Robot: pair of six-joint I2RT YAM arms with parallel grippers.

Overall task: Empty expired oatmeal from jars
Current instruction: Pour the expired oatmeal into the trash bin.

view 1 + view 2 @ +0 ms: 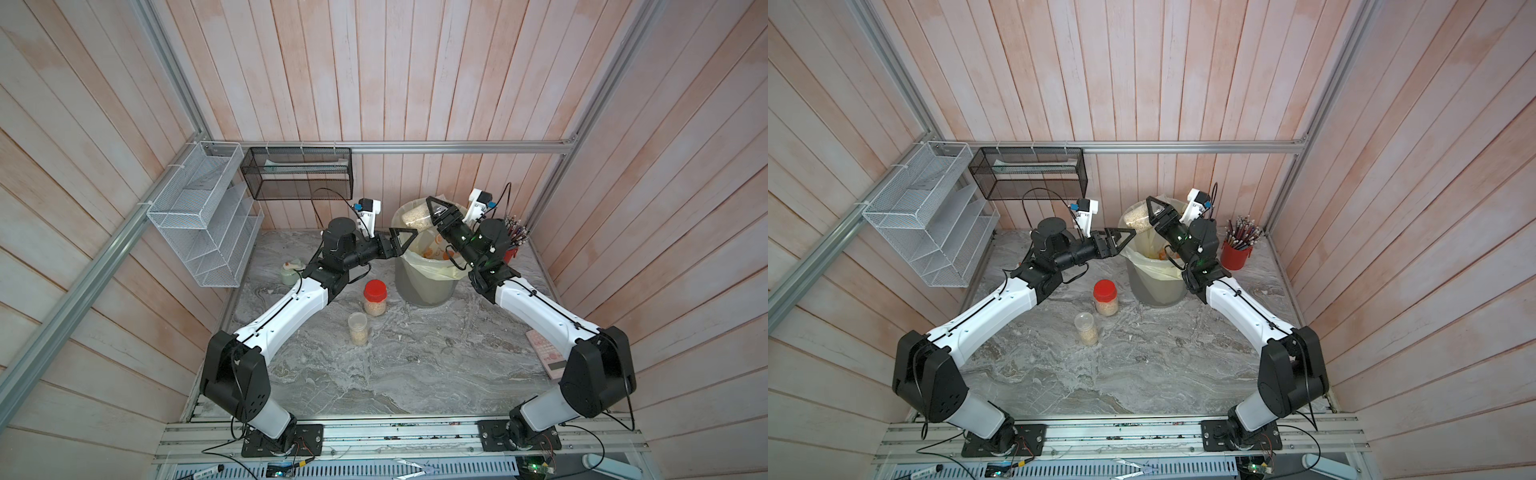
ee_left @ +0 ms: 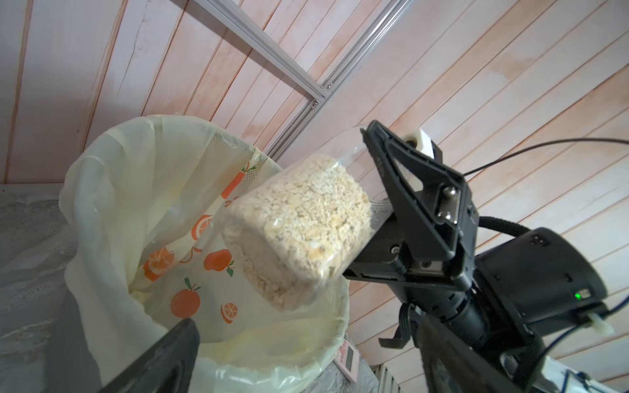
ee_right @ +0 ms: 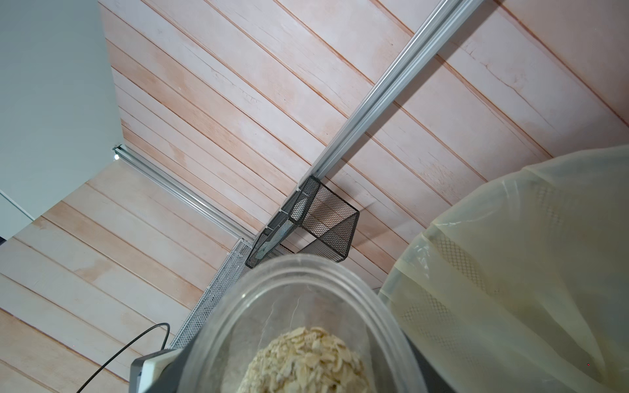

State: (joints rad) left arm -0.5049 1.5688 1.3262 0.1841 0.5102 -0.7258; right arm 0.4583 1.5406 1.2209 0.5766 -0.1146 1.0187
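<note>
The right end effector is clamped on a clear jar, held above the lined bin. The jar's long axis tilts down toward the left end effector, which stands just beside the bin's rim, jaws wide apart and empty. The oatmeal sits packed in the jar's lower end; none spills.

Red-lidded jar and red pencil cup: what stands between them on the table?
The grey bin, lined with a yellowish bag, stands between the red-lidded jar and the pencil cup. Both top views show it.
</note>
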